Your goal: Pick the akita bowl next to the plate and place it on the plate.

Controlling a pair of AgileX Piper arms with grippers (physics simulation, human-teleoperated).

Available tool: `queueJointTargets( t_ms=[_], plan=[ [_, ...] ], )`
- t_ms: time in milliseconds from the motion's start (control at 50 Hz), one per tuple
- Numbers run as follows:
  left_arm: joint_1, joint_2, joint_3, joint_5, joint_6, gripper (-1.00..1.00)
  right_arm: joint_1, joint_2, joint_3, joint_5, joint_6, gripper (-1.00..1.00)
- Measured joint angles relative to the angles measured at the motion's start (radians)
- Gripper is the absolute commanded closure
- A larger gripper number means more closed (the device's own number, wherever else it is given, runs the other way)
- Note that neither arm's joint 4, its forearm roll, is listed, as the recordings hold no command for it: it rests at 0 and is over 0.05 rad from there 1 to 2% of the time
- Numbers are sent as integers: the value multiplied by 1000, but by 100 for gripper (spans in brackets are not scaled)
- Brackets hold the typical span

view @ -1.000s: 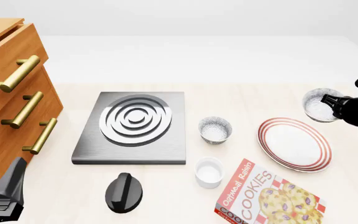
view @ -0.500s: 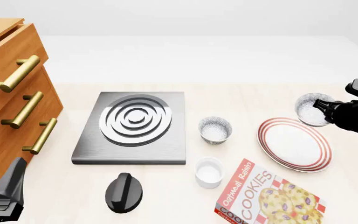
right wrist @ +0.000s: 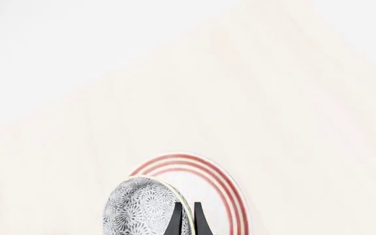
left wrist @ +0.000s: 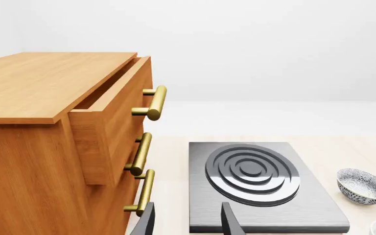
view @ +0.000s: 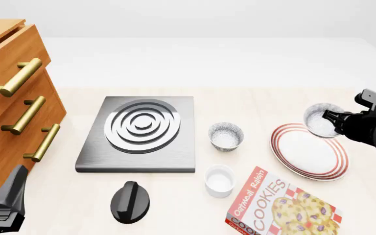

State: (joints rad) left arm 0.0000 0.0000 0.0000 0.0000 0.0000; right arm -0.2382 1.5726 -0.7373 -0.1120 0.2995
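Note:
The akita bowl (view: 320, 120), grey-black speckled with a white inside, hangs tilted above the far edge of the plate (view: 307, 155). My right gripper (view: 332, 118) is shut on its rim. In the right wrist view the speckled bowl (right wrist: 141, 207) is pinched between the fingers (right wrist: 176, 221), with the red-ringed plate (right wrist: 231, 194) below it. A look-alike bowl (view: 226, 135) sits on the table left of the plate. My left gripper (view: 6, 201) rests at the near left corner; in the left wrist view it (left wrist: 186, 224) is open and holds nothing.
A metal stove plate (view: 139, 133) lies mid-table with a black knob (view: 130, 201) in front of it. A white cup (view: 219, 180) and a cookies box (view: 281, 208) sit near the front. A wooden drawer cabinet (view: 13, 105) fills the left side.
The right gripper has carried the bowl left and toward the near side, from beyond the plate's far right to over its far edge. The left arm is still.

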Motion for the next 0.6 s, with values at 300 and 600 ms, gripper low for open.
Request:
queueJointTargets(
  t_ms=[300,600],
  plan=[
    [0,0,0,0,0,-100,17,35,19,-36,6,100],
    [0,0,0,0,0,-100,32,80,42,-85,12,100]
  ],
)
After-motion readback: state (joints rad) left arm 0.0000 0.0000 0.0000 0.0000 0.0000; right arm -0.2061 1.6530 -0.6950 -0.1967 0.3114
